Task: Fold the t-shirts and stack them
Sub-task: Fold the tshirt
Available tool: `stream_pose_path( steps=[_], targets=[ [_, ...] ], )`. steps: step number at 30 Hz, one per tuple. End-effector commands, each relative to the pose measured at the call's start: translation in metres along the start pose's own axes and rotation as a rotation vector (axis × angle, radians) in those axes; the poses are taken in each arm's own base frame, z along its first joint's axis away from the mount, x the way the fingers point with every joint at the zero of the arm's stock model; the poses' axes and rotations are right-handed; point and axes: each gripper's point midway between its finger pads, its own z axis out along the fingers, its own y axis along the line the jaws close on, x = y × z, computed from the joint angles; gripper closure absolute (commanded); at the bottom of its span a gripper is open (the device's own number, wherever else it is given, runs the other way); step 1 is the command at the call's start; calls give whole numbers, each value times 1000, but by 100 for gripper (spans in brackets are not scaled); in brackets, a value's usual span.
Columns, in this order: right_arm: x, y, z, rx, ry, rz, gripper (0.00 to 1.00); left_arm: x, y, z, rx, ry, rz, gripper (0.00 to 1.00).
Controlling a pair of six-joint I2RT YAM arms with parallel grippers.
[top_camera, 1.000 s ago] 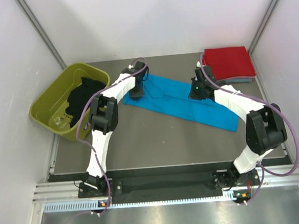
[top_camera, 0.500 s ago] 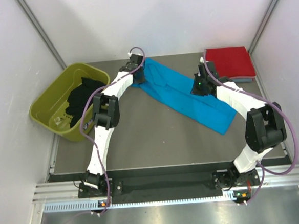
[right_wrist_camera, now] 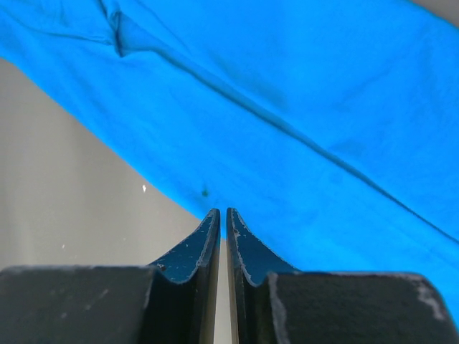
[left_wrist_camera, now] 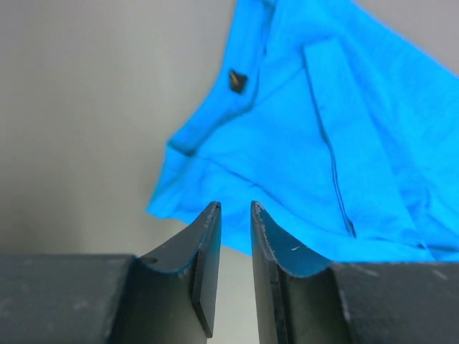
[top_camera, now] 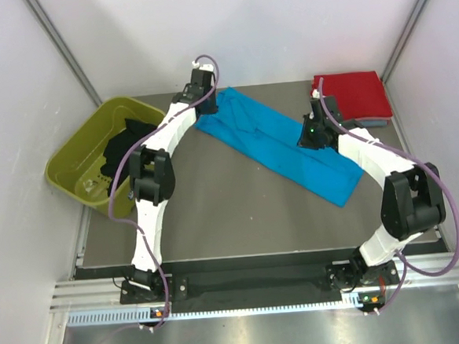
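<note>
- Left gripper (left_wrist_camera: 235, 208) is up at the far end of the table (top_camera: 216, 212), fingers a slim gap apart with nothing between them.
- Just ahead of those fingertips and running off to their right lies the turquoise-blue t-shirt (top_camera: 275, 145), its collar end closest to this gripper.
- It's already folded lengthwise: it is stretched out in a long diagonal band on the table, from the left gripper across to the right one and past it, towards the near right.
- Right gripper (right_wrist_camera: 222, 211) sits over the middle of that band with its fingers pressed all but together. Only a hairline slit shows, and no cloth is seen in it.
- The shirt's near edge runs right by those fingertips, blue ahead and to their right, bare table to their left.
- Beyond the right gripper, off to its right, the folded red t-shirt (top_camera: 354, 92) rests on the grey-blue t-shirt (top_camera: 374, 121).
- Well left of the left gripper, the black t-shirt (top_camera: 122, 152) is heaped in the olive tub (top_camera: 68, 179).
</note>
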Motion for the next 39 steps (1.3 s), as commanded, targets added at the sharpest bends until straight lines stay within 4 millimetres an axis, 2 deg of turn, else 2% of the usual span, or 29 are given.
stream_pose_path(
  steps=[1,5,8,10,12,13,15,17,18,20,21,25,26,27,29,30,31,34,39],
  targets=[
    [-12,9,-28,-53,-57,10,91,-30,15,-47,-44,-45,66,71],
    [-11,9,-44,-64,-78,9,90,-18,13,-61,-18,1,50,71],
    [-9,5,-50,-48,-78,7,90,-8,-11,-78,107,36,12,72],
    [-7,-7,-53,12,-79,11,90,4,-36,-96,204,58,-13,72],
    [-2,-25,-55,89,-66,27,90,11,-55,-109,218,51,-55,72],
    [0,-31,-55,106,-63,37,89,29,-59,-110,218,83,-71,71],
    [7,-51,-54,162,-47,58,87,32,-84,-127,283,73,-110,70],
    [13,-64,-54,196,-31,70,84,46,-87,-130,283,88,-135,68],
    [23,-71,-53,221,-4,71,83,48,-82,-127,253,92,-156,66],
    [31,-78,-54,245,10,85,82,48,-65,-117,158,81,-160,64],
    [40,-85,-54,266,30,92,82,44,-50,-110,105,70,-172,64],
    [54,-98,-50,308,45,150,83,34,-29,-80,74,67,-208,67],
    [54,-99,-48,310,39,155,83,32,-26,-73,63,62,-206,68],
    [57,-101,-45,313,46,157,84,21,-22,-69,60,37,-194,69],
    [57,-103,-39,322,46,160,85,25,-16,-50,32,43,-166,72],
    [59,-104,-37,324,52,163,86,15,-14,-47,25,18,-143,73],
    [58,-104,-35,322,51,162,86,22,-9,-34,-8,28,-129,75],
    [58,-104,-28,323,63,157,87,24,-1,-13,-26,36,-103,76],
    [56,-111,-20,359,64,152,87,32,15,13,-68,59,-86,76]
  ],
)
